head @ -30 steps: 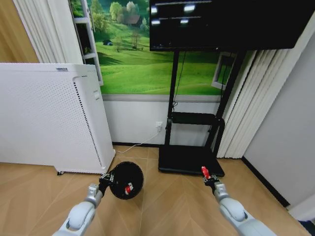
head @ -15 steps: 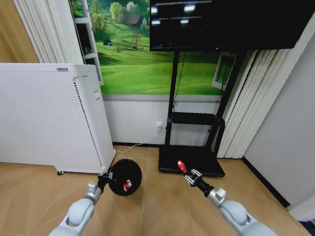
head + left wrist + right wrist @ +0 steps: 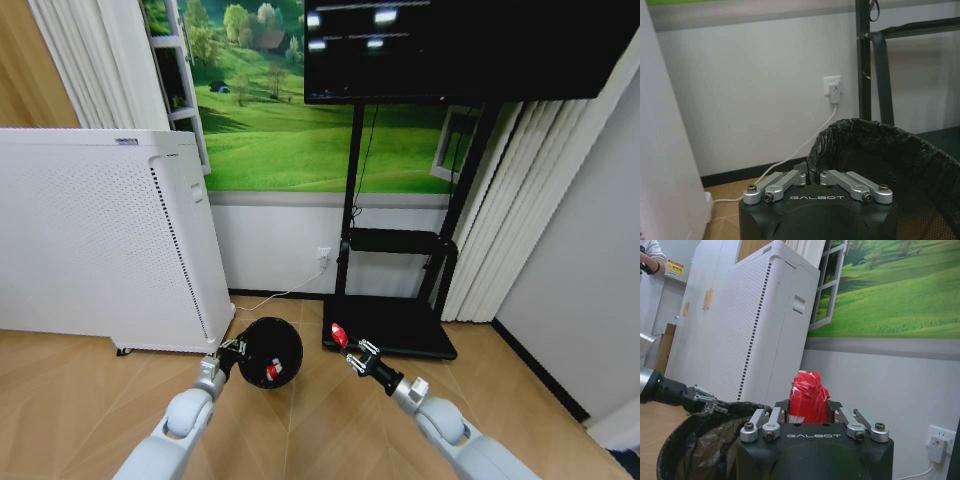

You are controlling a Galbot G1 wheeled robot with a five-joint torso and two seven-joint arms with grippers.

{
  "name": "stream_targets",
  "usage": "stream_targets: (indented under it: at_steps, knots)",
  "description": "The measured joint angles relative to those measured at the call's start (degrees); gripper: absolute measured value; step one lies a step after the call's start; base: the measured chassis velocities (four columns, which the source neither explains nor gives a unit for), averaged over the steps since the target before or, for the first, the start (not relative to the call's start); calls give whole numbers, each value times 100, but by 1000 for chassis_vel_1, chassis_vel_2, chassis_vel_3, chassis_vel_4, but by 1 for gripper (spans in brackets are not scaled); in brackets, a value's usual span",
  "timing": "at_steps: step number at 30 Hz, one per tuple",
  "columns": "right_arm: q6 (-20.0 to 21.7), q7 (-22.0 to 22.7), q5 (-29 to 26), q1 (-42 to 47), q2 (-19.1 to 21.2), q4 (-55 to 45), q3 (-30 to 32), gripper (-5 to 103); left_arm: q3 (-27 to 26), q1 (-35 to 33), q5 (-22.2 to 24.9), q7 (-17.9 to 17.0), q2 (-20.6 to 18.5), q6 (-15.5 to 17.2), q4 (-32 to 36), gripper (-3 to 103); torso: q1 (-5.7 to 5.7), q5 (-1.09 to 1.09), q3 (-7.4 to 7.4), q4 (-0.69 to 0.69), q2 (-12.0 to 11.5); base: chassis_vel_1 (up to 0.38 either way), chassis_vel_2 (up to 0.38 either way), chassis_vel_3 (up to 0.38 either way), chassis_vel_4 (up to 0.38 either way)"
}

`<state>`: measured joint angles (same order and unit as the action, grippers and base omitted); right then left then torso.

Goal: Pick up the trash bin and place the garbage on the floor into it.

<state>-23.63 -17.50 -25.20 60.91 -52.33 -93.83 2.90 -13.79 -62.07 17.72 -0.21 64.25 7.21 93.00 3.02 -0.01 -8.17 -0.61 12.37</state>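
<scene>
My left gripper point(image 3: 236, 347) is shut on the left rim of the trash bin point(image 3: 272, 350), a small black round basket lined with a black bag, and holds it tilted off the floor with its mouth facing me. A red-and-white piece of garbage point(image 3: 272, 371) lies inside it. The left wrist view shows the left gripper point(image 3: 810, 176) pinching the bag-covered rim point(image 3: 860, 131). My right gripper point(image 3: 346, 344) is shut on a crumpled red wrapper point(image 3: 338, 333), just right of the bin's mouth. In the right wrist view the wrapper point(image 3: 809, 395) sits between the fingers, to the right of the bin point(image 3: 695, 440).
A tall white perforated appliance point(image 3: 100, 240) stands at the left. Behind the bin are the wall socket point(image 3: 323, 256) and its white cable. The black TV stand's base point(image 3: 390, 325) lies on the floor at centre right, with curtains point(image 3: 490, 220) behind it. Wooden floor surrounds me.
My right gripper has swung left with the red wrapper, from near the stand's base to beside the bin's mouth. My left arm has carried the bin a little to the right.
</scene>
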Motion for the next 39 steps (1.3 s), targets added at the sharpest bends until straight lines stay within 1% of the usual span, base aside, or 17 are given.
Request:
stream_targets:
  at_steps: [2,3,7,11,13,17,18,19,21,22,24,27,34,35,37,38,39]
  knots:
    - [-21,7,20,-145,-57,156,-190,38,223,160,-42,-30,107,-15,-165,7,0,0,0,-1,0,0,0,0,0]
    - [-21,7,20,-145,-57,156,-190,38,223,160,-42,-30,107,-15,-165,7,0,0,0,-1,0,0,0,0,0]
    - [-100,6,29,-352,-80,309,-508,37,465,406,-51,-50,165,-30,-364,7,0,1,0,-2,0,0,0,0,0]
    - [-152,2,43,-446,-115,384,-690,37,604,564,-47,-59,187,-36,-477,7,0,1,0,1,0,0,0,0,0]
    - [-178,1,76,-550,-199,467,-885,37,718,702,-45,-73,269,-51,-597,7,0,1,0,-1,0,0,0,0,0]
    - [-193,0,96,-658,-283,567,-1049,37,795,793,-55,-87,365,-61,-690,7,1,1,0,-1,0,0,0,0,0]
    - [-214,0,133,-791,-372,690,-1193,37,879,877,-76,-100,464,-66,-773,7,0,1,0,0,0,0,0,0,0]
    - [-214,0,133,-791,-372,690,-1193,37,879,877,-76,-100,464,-66,-773,7,0,1,0,0,0,0,0,0,0]
    - [-249,0,167,-977,-503,885,-1329,37,972,937,-108,-115,583,-66,-828,7,1,1,0,-1,0,0,0,0,0]
    - [-249,0,167,-977,-503,885,-1329,37,972,937,-108,-115,583,-66,-828,7,1,1,0,-1,0,0,0,0,0]
    - [-273,5,194,-1148,-635,1079,-1411,37,1050,945,-154,-137,724,-66,-846,7,1,1,0,0,-1,0,0,0,0]
    - [-280,15,199,-1244,-674,1167,-1436,37,1100,926,-184,-144,772,-62,-846,7,0,1,0,-1,0,0,0,0,0]
    - [-226,123,190,-1298,-640,1216,-1418,38,1121,885,-211,-145,727,-58,-840,7,1,1,1,0,0,0,0,0,0]
    - [-151,134,176,-1287,-616,1212,-1394,48,1120,873,-220,-145,712,-57,-837,7,1,1,0,0,0,0,0,0,0]
    - [-78,134,165,-1268,-586,1193,-1374,48,1117,860,-223,-144,702,-57,-824,7,0,1,0,-1,0,0,0,0,0]
    - [-48,132,159,-1262,-563,1179,-1360,60,1114,852,-226,-142,698,-57,-816,7,0,1,1,-1,0,0,0,0,0]
    - [-39,128,158,-1262,-552,1170,-1353,60,1111,850,-228,-141,697,-57,-815,7,0,1,1,-1,0,0,0,0,0]
